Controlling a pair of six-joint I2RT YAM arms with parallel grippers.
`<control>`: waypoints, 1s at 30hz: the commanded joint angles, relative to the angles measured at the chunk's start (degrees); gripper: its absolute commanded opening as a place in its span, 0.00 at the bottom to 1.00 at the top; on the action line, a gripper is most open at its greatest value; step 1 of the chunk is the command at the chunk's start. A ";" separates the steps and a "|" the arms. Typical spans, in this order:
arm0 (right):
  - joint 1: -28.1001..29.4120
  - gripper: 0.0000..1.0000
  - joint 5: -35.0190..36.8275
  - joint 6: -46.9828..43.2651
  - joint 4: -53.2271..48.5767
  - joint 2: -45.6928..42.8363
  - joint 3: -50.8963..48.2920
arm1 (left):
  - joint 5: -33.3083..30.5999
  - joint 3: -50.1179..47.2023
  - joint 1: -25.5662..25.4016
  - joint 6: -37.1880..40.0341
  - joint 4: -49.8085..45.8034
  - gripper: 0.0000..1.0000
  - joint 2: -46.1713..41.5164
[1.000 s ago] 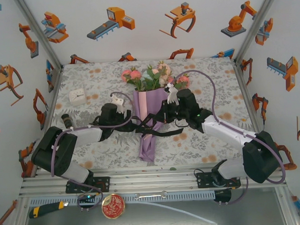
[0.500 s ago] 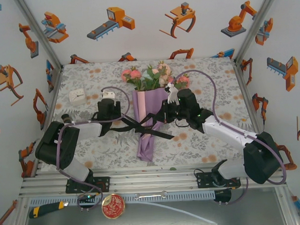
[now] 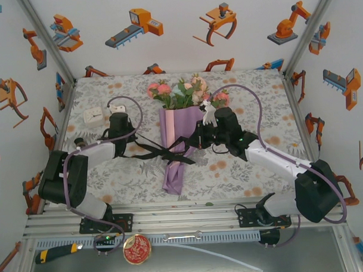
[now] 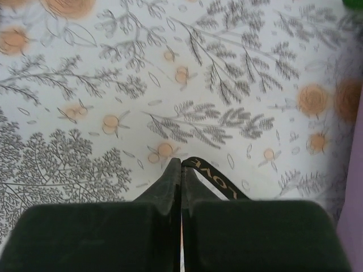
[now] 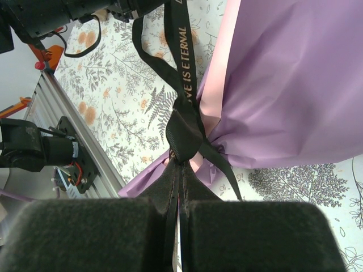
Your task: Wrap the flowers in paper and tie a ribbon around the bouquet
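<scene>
On the floral tablecloth (image 3: pixel 242 169), at left, one end of the long narrow black ribbon (image 3: pixel 168 153) is pinched in the clenched left gripper (image 4: pixel 180 165). At centre the lilac-purple paper-cone bouquet (image 3: pixel 182 121) of pink and cream flowers is laid flat, ribbon cinched at its waist, where it is clamped by the closed right gripper (image 5: pixel 180 167).
</scene>
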 commanded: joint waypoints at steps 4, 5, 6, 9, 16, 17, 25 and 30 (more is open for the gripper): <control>0.21 0.00 1.12 0.95 1.71 -0.79 2.76 | 6.81 7.94 -1.19 -4.63 -21.96 0.00 -10.27; 0.72 0.00 1.63 1.62 2.71 -0.40 2.95 | 7.51 8.15 -1.53 -6.83 -24.62 0.00 -12.13; 1.36 0.00 2.09 2.09 3.48 0.23 3.35 | 8.30 8.25 -1.90 -9.04 -26.68 0.00 -13.74; 3.93 0.00 4.26 3.72 5.08 3.50 6.00 | 10.51 7.08 -3.15 -18.50 -31.85 0.00 -19.53; 5.39 0.00 16.19 12.91 4.17 11.11 12.96 | 14.02 3.02 -7.42 -51.62 -41.75 0.00 -31.31; 5.39 0.00 17.18 13.06 4.03 12.07 13.70 | 15.09 2.28 -8.74 -56.13 -41.05 0.00 -32.38; 4.91 0.00 19.33 14.00 5.18 13.16 11.86 | 17.31 3.64 -24.35 -68.06 -25.76 0.00 -24.85; 3.50 0.00 18.86 13.53 4.58 10.38 8.82 | 17.76 6.48 -31.26 -62.45 -18.74 0.12 -13.79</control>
